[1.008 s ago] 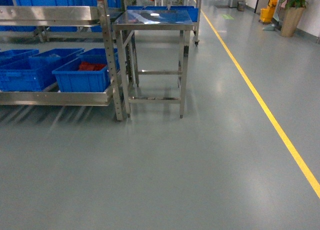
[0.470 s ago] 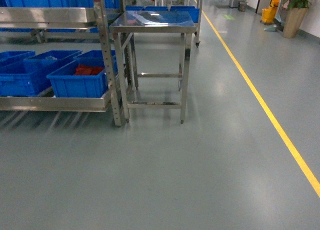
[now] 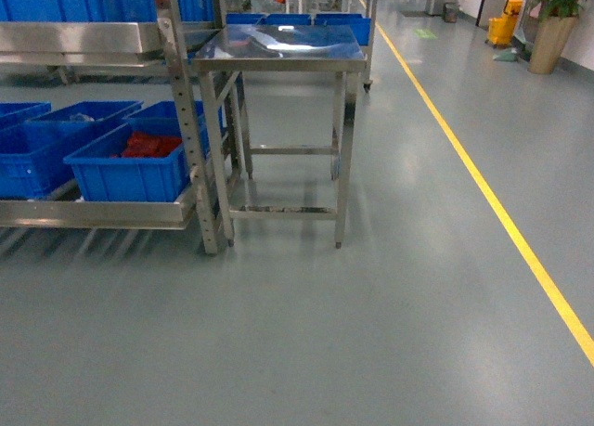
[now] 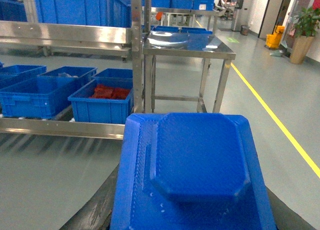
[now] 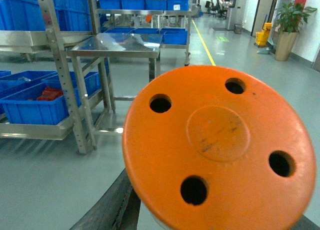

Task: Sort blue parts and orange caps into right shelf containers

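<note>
A blue part (image 4: 197,160), a flat block with an octagonal raised face, fills the lower left wrist view; my left gripper (image 4: 192,217) is shut on it, dark fingers (image 4: 97,210) showing at its sides. A round orange cap (image 5: 217,150) with several holes fills the right wrist view, and my right gripper (image 5: 215,222) is shut on it. Blue crates sit on the low shelf to the left; the nearest crate (image 3: 125,171) holds orange-red pieces (image 3: 148,146). Neither gripper shows in the head view.
A steel rack post (image 3: 190,129) stands beside a steel table (image 3: 278,50) ahead. More blue crates (image 3: 28,148) line the shelf's left. A yellow floor line (image 3: 501,217) runs along the right; a potted plant (image 3: 552,22) stands far right. Grey floor lies between me and the rack.
The rack, the crate with orange-red pieces and the steel table have grown larger and slid lower and leftward in the head view, so the base has rolled closer.
</note>
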